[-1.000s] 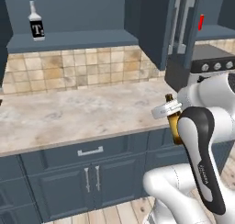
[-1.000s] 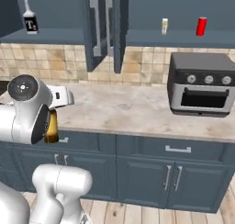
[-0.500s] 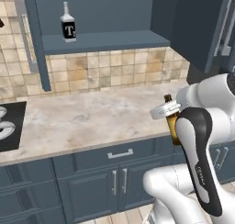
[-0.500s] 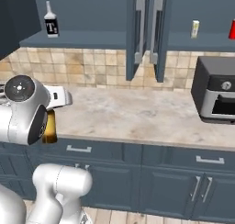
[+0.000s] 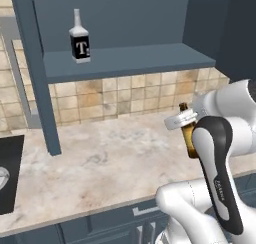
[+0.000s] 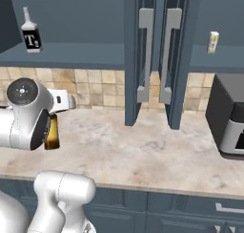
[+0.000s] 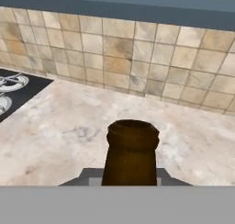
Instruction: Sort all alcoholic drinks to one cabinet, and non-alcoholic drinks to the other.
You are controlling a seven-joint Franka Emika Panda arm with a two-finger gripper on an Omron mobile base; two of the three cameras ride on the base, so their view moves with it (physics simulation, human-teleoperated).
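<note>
Gripper (image 5: 186, 122) clamped on brown beer bottle (image 5: 188, 138), held upright above the counter (image 5: 100, 163). Liquor bottle (image 5: 79, 38) stands on open left cabinet (image 5: 125, 58) shelf.

The counter (image 5: 100, 163) looks like polished beige marble. The backsplash (image 7: 137, 58) is glossy tan tile. The beer bottle (image 7: 130, 154) is smooth brown glass; the cabinets (image 5: 130, 63) are matt slate-blue.
</note>
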